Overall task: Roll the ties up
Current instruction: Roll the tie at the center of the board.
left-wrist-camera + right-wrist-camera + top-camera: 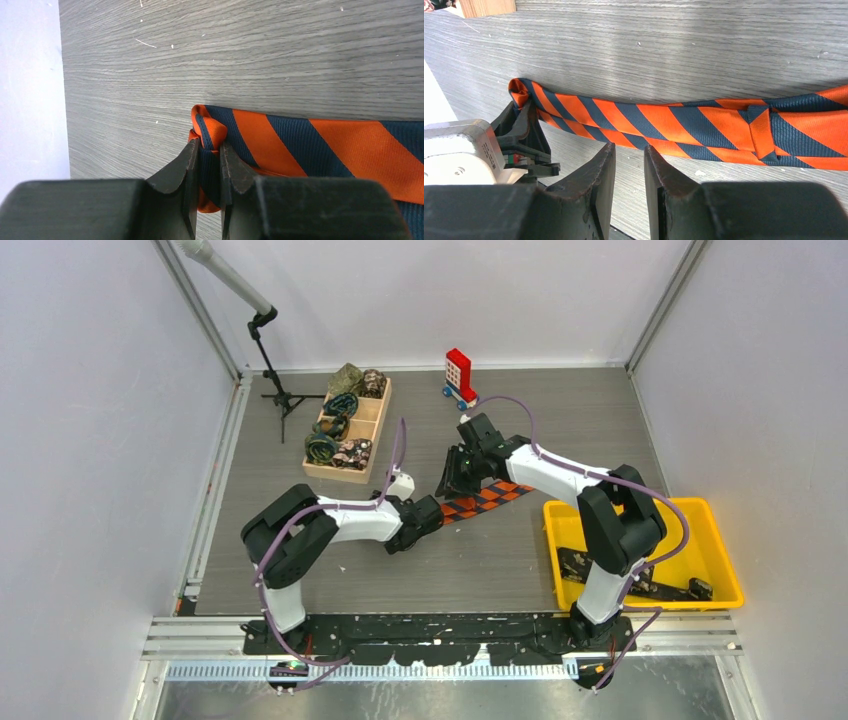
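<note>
An orange-and-dark-blue striped tie (495,496) lies flat across the middle of the table. My left gripper (436,512) is shut on its narrow left end, which is folded over into a small first curl between the fingers (206,150); the tie (320,145) runs off to the right. My right gripper (458,478) hovers just behind that same stretch, jaws slightly apart and empty (629,152). In the right wrist view the tie (674,122) stretches across the table and the left gripper (521,127) holds its curled tip.
A wooden box (372,425) with several rolled ties stands at the back left; its corner shows in the right wrist view (486,6). A red-and-white toy block (459,373) stands at the back. A yellow bin (722,552) at the right holds dark ties (590,570). A tripod (278,395) stands at the back left.
</note>
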Available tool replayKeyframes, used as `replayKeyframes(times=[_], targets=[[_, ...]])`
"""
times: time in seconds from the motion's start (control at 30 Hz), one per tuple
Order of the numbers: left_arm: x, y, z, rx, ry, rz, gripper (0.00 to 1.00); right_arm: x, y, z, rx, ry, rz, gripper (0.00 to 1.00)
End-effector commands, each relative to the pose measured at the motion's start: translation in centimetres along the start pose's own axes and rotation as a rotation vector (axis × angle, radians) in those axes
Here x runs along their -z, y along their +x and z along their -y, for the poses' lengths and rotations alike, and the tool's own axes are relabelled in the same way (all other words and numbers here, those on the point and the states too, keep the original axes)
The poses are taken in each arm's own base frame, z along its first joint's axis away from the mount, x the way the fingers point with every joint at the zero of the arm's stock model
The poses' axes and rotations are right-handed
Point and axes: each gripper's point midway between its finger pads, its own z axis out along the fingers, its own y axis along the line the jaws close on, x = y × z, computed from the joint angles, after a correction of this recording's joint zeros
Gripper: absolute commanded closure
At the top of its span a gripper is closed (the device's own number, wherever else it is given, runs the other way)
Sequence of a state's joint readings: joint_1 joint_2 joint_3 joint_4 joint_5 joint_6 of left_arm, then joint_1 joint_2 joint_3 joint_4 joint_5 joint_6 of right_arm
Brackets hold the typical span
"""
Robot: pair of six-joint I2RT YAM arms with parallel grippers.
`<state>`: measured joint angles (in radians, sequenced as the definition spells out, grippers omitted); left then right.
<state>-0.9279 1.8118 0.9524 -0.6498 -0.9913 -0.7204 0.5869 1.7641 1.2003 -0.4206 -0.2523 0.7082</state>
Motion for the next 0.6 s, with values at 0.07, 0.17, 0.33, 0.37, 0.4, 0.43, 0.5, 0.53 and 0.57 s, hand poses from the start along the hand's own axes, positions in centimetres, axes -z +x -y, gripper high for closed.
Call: replayKeyframes(times=[0.07, 0.17, 0.33, 0.37, 0.4, 0.43, 0.5, 0.53, 0.57], targets=[[0.8, -0.1, 3.3, 0.098, 0.138, -0.046, 0.88, 1.9, -1.0, -1.5, 0.03, -0.045, 0.046, 0.67], [1.1, -0.2, 3.5, 0.11, 0.156, -0.051, 0.84, 2.0, -1.1, -1.6, 0.03, -0.046, 0.048, 0.67], [1.7, -0.7, 3.3, 0.142, 0.18, -0.052, 0.78, 2.1, -1.1, -1.7, 0.026, -0.048, 0.048, 0.67], [1.9, -0.7, 3.4, 0.146, 0.186, -0.053, 0.77, 2.1, -1.2, -1.8, 0.026, -0.05, 0.051, 0.67], [1.9, -0.8, 3.4, 0.152, 0.19, -0.054, 0.77, 2.1, -1.3, -1.8, 0.026, -0.051, 0.051, 0.67], [2.0, -0.8, 3.4, 0.155, 0.193, -0.056, 0.76, 2.1, -1.3, -1.8, 0.026, -0.051, 0.052, 0.67], [2.1, -0.9, 3.4, 0.165, 0.2, -0.06, 0.73, 2.2, -1.3, -1.9, 0.025, -0.052, 0.052, 0.67], [2.2, -1.0, 3.4, 0.172, 0.203, -0.061, 0.73, 2.2, -1.3, -1.9, 0.025, -0.053, 0.053, 0.67], [2.3, -1.0, 3.4, 0.176, 0.206, -0.063, 0.72, 2.2, -1.3, -1.9, 0.026, -0.053, 0.054, 0.67]])
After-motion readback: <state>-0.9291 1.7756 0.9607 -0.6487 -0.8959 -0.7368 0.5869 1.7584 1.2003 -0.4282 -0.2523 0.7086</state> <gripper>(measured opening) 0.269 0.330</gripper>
